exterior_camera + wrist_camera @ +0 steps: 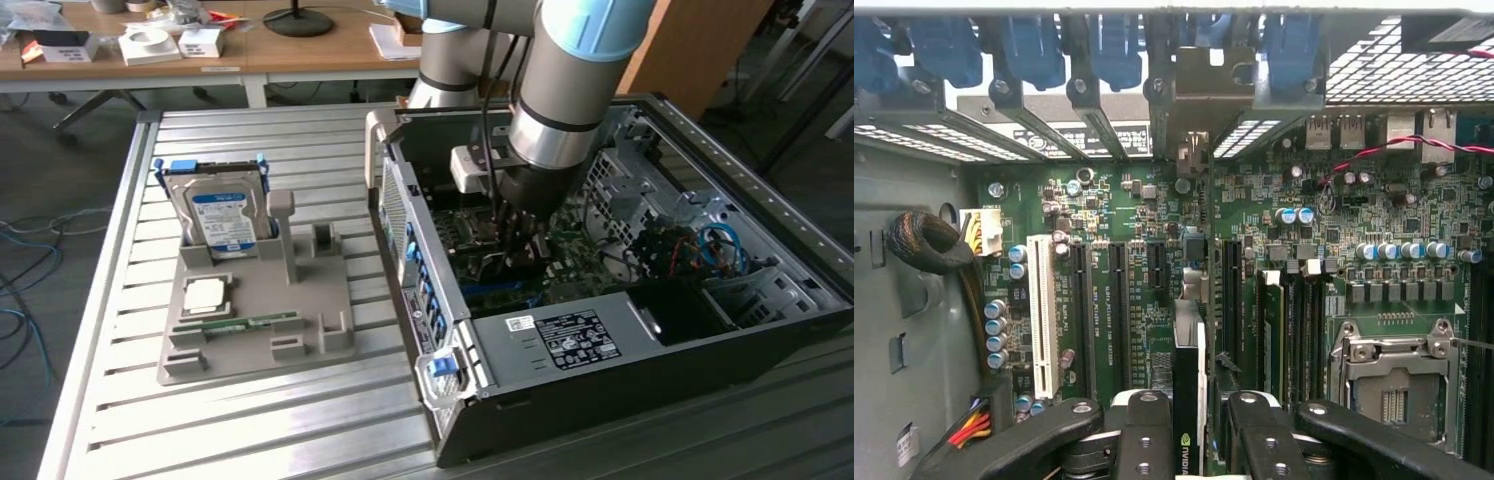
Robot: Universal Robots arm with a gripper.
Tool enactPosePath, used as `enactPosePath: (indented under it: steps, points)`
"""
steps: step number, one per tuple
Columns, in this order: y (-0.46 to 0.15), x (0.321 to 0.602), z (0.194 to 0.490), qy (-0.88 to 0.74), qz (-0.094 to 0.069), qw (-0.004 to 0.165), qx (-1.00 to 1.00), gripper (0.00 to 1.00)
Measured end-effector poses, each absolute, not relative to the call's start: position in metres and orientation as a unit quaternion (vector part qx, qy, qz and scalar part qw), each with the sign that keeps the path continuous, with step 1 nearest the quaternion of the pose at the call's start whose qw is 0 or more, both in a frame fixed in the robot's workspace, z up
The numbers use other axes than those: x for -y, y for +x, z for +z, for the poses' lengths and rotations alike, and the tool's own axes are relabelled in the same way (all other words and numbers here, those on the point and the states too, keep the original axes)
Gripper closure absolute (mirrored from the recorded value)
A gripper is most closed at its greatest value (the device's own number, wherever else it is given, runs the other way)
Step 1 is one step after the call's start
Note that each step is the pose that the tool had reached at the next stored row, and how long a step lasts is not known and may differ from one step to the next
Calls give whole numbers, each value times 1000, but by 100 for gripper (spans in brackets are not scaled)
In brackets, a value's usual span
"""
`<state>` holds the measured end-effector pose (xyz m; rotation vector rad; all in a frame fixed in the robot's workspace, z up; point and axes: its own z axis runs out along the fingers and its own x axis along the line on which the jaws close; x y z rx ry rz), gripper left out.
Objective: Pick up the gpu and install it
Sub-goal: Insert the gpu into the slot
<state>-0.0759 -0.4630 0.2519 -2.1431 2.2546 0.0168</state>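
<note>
Gripper [1189, 425] clamps the gpu [1189, 400] edge-on over the motherboard [1154, 290] slots inside the PC case [574, 340]; risk: card edge off the slot line, at 12 o'clock, jamming or bending on descent.

Exterior high, oblique; wrist close, downward.

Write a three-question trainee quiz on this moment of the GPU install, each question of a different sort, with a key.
1. True or false: the gpu is gripped edge-on between the fingers of the gripper.
2. Where is the gripper working? A) over the grey parts tray B) inside the open computer case C) above the wooden desk
3. Fill in: the hard drive stands upright in the ____.

Key: 1 true; 2 B; 3 parts tray
</note>
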Motion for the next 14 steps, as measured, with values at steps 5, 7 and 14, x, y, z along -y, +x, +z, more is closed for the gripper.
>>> enactPosePath:
  steps: [5, 7, 14]
  points:
    - [-75, 463, 252, -689, 5, 16, -725, 74]
    - [-75, 463, 252, -689, 5, 16, -725, 74]
    - [-75, 463, 252, -689, 5, 16, -724, 74]
